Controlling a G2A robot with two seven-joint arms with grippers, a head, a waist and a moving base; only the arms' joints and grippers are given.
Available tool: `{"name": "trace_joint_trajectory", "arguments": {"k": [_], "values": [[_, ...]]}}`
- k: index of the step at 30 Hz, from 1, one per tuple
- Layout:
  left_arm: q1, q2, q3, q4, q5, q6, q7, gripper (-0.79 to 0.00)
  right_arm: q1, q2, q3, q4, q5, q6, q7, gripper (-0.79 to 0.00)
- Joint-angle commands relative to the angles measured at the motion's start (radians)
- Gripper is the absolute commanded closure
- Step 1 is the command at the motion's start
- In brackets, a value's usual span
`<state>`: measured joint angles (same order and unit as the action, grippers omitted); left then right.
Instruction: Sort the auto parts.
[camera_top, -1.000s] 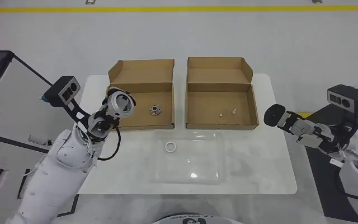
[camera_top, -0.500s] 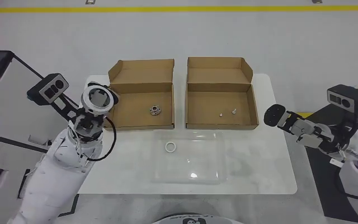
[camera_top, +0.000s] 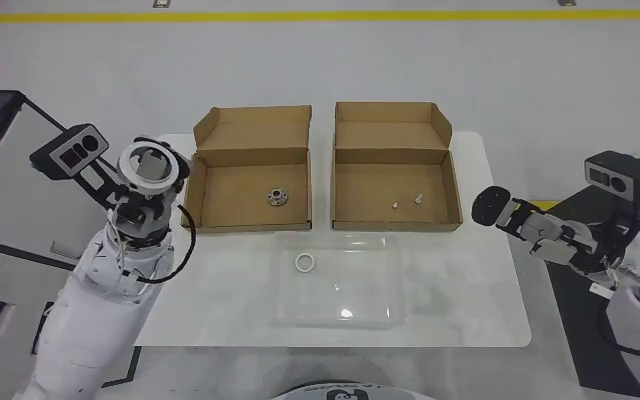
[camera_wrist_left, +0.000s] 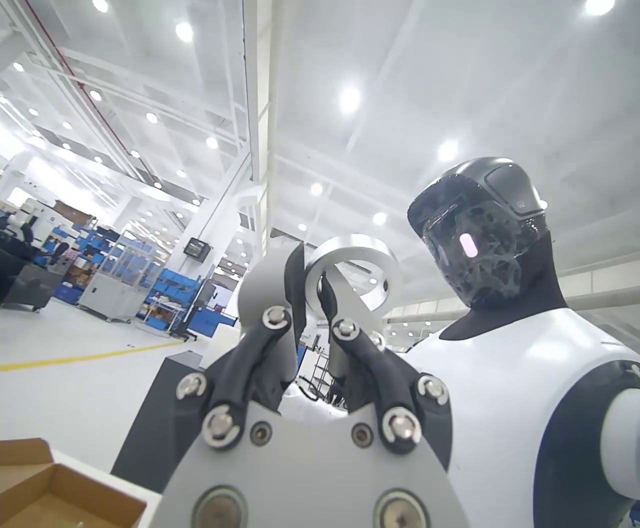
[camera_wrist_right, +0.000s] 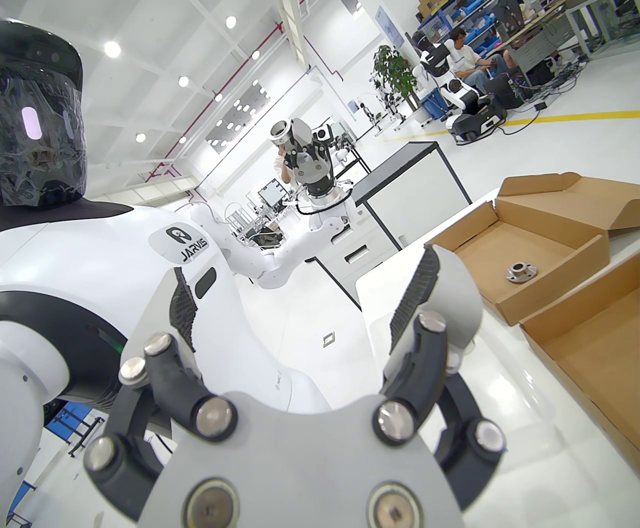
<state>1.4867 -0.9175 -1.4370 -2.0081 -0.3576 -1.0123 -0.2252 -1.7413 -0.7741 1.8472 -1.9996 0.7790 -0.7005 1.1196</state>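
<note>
The left gripper (camera_wrist_left: 311, 292) is pinched shut on the wall of a silver metal ring (camera_wrist_left: 372, 260), at the top view's left, beside the left brown cardboard box (camera_top: 235, 195). The right gripper (camera_wrist_right: 305, 272) gapes wide, empty.

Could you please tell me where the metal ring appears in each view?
Top view: the metal ring, held up just left of the left cardboard box.
Left wrist view: close up, pinched in the jaws of the left gripper.
Right wrist view: far off, held high beyond the table.
Shared landmark: the right cardboard box.
</note>
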Motion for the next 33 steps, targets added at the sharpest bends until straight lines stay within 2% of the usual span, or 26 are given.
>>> {"name": "trace_joint_trajectory", "arguments": {"k": [1,8,15,23,33], "values": [[0.001,-0.003,-0.006,0.011,0.006,0.0,-0.025,0.0,0.0,0.0,0.0,0.0,0.0,0.0,0.0,-0.785],[-0.007,-0.013,-0.017,0.043,0.096,0.0,-0.115,0.0,0.0,0.0,0.0,0.0,0.0,0.0,0.0,-0.785],[-0.014,-0.024,-0.009,0.04,0.147,0.0,-0.123,0.0,0.0,0.0,0.0,0.0,0.0,0.0,0.0,-0.785],[0.002,-0.036,-0.001,0.015,0.04,0.0,-0.075,0.0,0.0,0.0,0.0,0.0,0.0,0.0,0.0,-0.785],[0.03,-0.051,-0.022,-0.037,-0.07,0.0,-0.099,0.0,0.0,0.0,0.0,0.0,0.0,0.0,0.0,-0.785]]}}
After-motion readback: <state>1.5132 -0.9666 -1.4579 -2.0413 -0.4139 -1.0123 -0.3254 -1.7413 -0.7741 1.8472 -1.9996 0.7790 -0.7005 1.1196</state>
